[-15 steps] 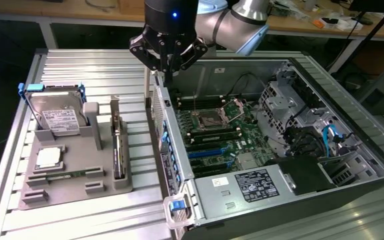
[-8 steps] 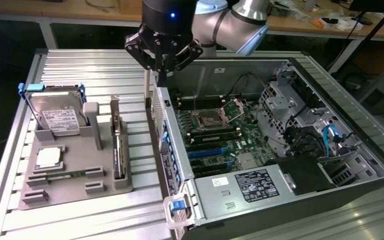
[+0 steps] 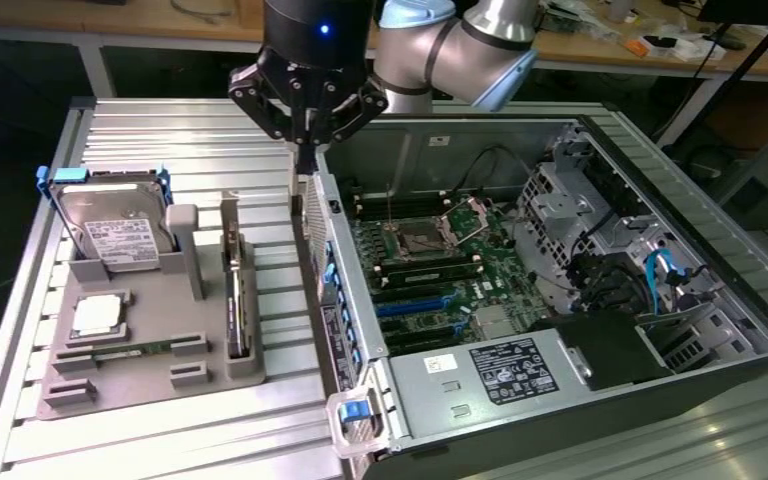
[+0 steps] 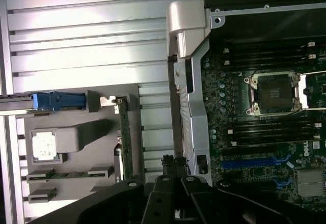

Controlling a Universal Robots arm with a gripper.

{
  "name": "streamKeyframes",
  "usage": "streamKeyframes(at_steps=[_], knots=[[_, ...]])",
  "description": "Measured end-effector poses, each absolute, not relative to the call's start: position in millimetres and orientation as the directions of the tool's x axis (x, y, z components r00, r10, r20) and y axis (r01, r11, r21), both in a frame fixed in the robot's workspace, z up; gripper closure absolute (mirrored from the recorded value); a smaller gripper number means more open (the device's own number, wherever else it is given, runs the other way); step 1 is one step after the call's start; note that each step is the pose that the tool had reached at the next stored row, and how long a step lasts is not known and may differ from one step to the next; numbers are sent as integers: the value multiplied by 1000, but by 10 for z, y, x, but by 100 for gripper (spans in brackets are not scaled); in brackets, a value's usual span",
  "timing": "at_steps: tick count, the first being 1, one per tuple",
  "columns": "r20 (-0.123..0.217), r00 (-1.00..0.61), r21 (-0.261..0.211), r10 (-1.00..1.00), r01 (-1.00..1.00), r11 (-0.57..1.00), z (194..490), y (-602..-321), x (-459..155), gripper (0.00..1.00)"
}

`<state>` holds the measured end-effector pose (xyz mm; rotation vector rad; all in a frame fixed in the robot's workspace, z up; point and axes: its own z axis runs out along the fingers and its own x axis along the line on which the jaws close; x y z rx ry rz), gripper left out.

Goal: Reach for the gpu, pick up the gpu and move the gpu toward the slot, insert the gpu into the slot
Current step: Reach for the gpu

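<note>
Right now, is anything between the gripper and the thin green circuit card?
Nothing visible does. The black gripper hangs over the silver case wall; the green circuit card stands on edge in its grey holder, uncovered.

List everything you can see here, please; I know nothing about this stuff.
table: one, silver, slatted, under everything
holder tray: one, grey, the exterior view's left
hard drive: one, silver, white label, upright in the tray
processor chip: one, silver, flat on the tray
memory stick: one, green, lying in the tray
gpu: one, dark card, on edge in the tray's slot nearest the case
computer case: one, grey, open, the exterior view's right
motherboard: one, green, inside the case
power supply: one, silver, labelled, inside the case
robot arm: one, silver and blue
jaws: black, closed, empty, above the case wall beside the tray
</note>
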<state>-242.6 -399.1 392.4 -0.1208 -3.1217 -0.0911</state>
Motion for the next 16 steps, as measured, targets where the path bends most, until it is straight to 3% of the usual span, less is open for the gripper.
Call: streamKeyframes(at_steps=[16], knots=[[18,-997,58,77,78,995,3924,-3993,-2863,89]])
